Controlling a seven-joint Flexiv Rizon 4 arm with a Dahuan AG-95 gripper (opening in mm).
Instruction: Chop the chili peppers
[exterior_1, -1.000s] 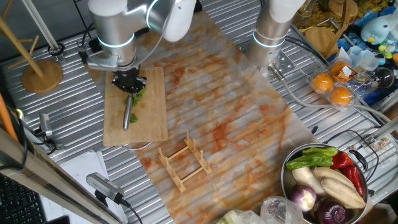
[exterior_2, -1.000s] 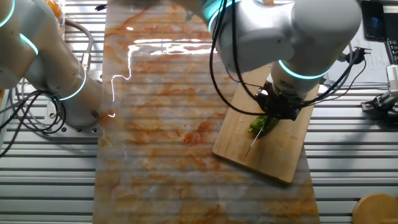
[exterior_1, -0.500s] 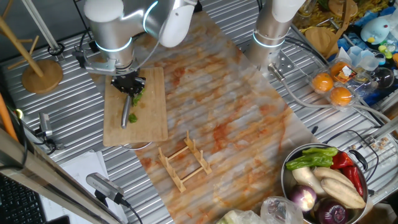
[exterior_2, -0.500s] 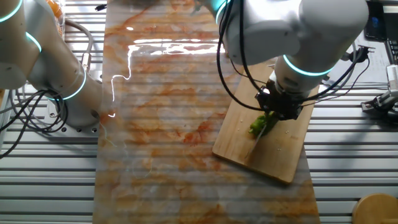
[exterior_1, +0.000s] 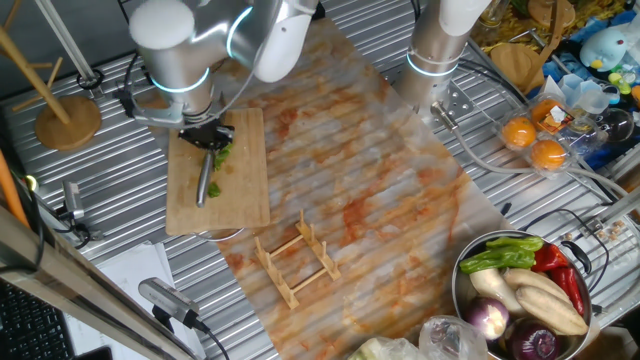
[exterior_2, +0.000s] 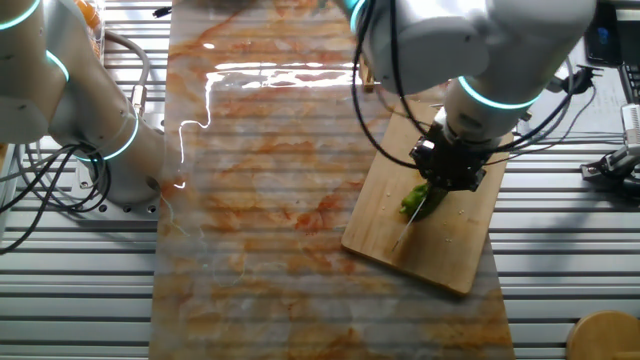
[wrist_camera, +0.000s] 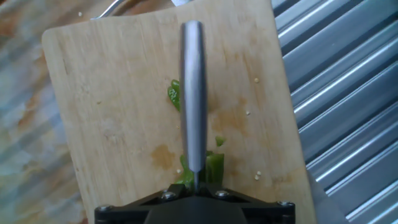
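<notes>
The chili peppers (exterior_1: 222, 156) lie as small bright green chunks on a bamboo cutting board (exterior_1: 243, 195), right under my hand. My gripper (exterior_1: 207, 134) is shut on a knife (exterior_1: 205, 186), whose steel blade points along the board away from the hand. In the other fixed view the gripper (exterior_2: 447, 166) stands over the chili peppers (exterior_2: 415, 203), and the knife (exterior_2: 404, 234) reaches past them across the board (exterior_2: 452, 255). The hand view shows the knife (wrist_camera: 193, 93) spine-up from the gripper (wrist_camera: 194, 190), with green chili pieces (wrist_camera: 173, 96) beside and under it on the board (wrist_camera: 106, 118).
A small wooden rack (exterior_1: 297, 258) stands on the stained mat (exterior_1: 390, 190) near the board. A metal bowl of mixed vegetables (exterior_1: 525, 285) sits at the front right. A second robot base (exterior_1: 440, 50) is at the back, with oranges (exterior_1: 533, 140) to its right.
The arm has swung slightly but kept the gripper and knife in the same place over the board. The grip on the knife is unchanged, and the green pieces stay put.
</notes>
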